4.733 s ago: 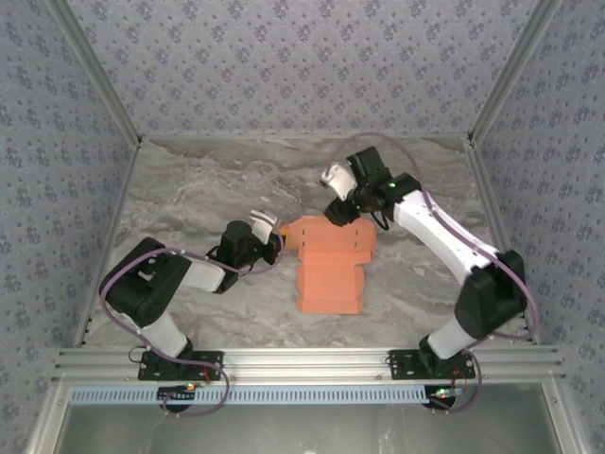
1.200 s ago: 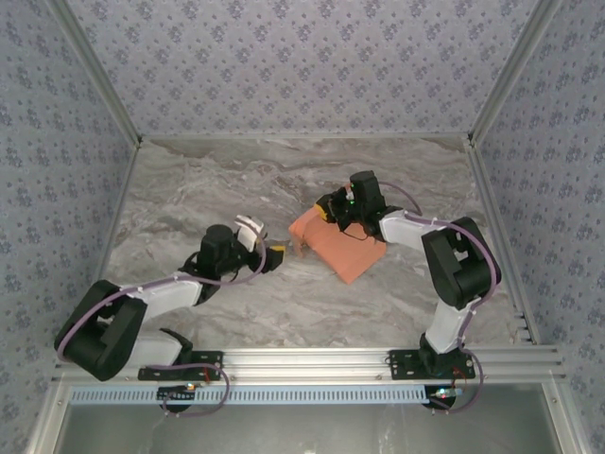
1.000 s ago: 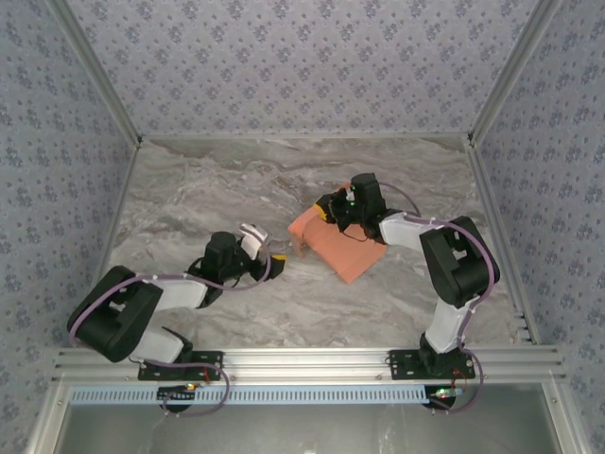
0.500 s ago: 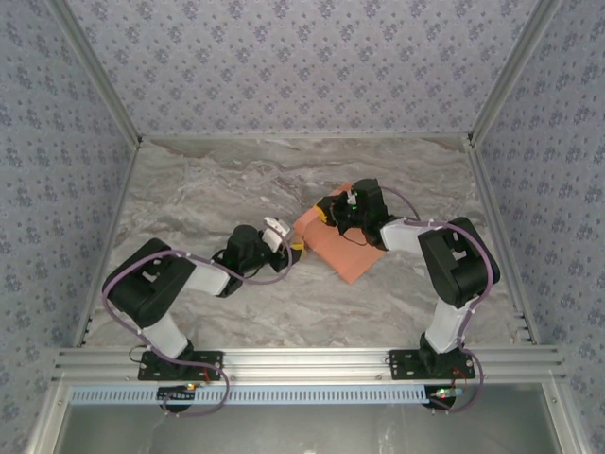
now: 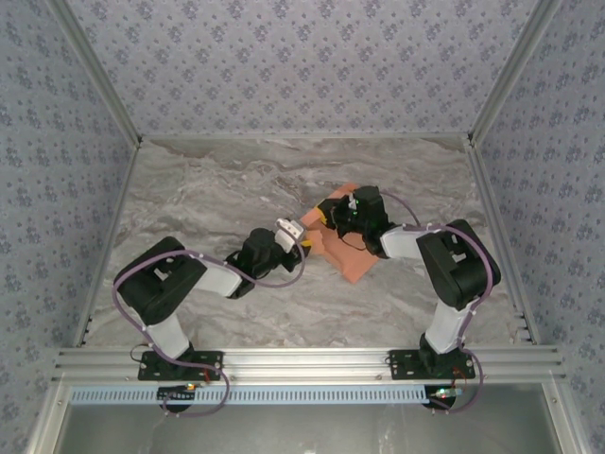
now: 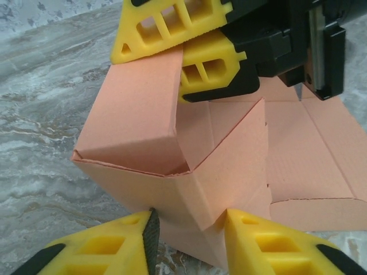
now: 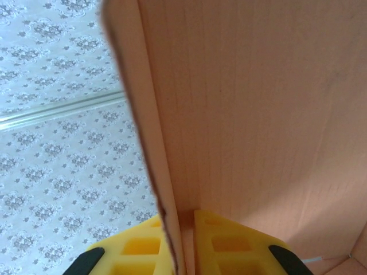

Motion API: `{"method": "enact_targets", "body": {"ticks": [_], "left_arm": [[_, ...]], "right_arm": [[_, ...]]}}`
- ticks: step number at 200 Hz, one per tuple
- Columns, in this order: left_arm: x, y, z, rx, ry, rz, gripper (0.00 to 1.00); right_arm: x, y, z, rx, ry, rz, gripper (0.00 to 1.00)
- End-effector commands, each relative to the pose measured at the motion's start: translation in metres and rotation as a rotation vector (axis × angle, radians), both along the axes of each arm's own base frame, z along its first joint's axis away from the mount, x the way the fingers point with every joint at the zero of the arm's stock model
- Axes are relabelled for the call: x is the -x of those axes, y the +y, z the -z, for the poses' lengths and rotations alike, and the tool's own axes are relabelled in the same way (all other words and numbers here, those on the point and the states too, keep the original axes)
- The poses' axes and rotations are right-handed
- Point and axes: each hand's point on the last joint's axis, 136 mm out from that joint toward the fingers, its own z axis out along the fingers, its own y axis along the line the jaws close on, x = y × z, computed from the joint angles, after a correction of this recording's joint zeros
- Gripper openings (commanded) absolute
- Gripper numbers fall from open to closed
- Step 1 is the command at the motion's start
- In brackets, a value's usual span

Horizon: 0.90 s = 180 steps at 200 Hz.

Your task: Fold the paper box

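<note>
Paper box [image 5: 352,259] sat half folded, right of centre on the table [image 5: 208,199]; right gripper [image 7: 182,223] was clamped on its raised flap, left gripper [image 6: 189,224] spread apart around the near corner.

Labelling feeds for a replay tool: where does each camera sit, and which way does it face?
Top external: above, behind the arms, looking down at the table; both arms show.
Left wrist: low, facing the paper box; left end effector at bottom.
Right wrist: looking along a box wall toward wallpaper; right end effector pinches it.
Shared: left wrist and top both show the right end effector on the box.
</note>
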Motion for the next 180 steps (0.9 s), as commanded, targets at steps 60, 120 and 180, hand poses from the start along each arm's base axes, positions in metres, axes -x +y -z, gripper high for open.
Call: {"method": "enact_targets", "body": {"ticks": [60,120,180], "left_arm": [[-0.021,0.010,-0.008,-0.054,-0.092,-0.129,0.59],[-0.018,0.013,-0.016,-0.003,-0.102,-0.048,0.74],[-0.008,0.009,-0.020,0.035,-0.105,0.064,0.99]], "right_arm": [[0.033,-0.006,0.029,0.086,0.139,0.020,0.13],[0.041,-0.003,0.029,0.098,0.157,0.010,0.14],[0.047,-0.004,0.033,0.121,0.186,0.012,0.14]]}}
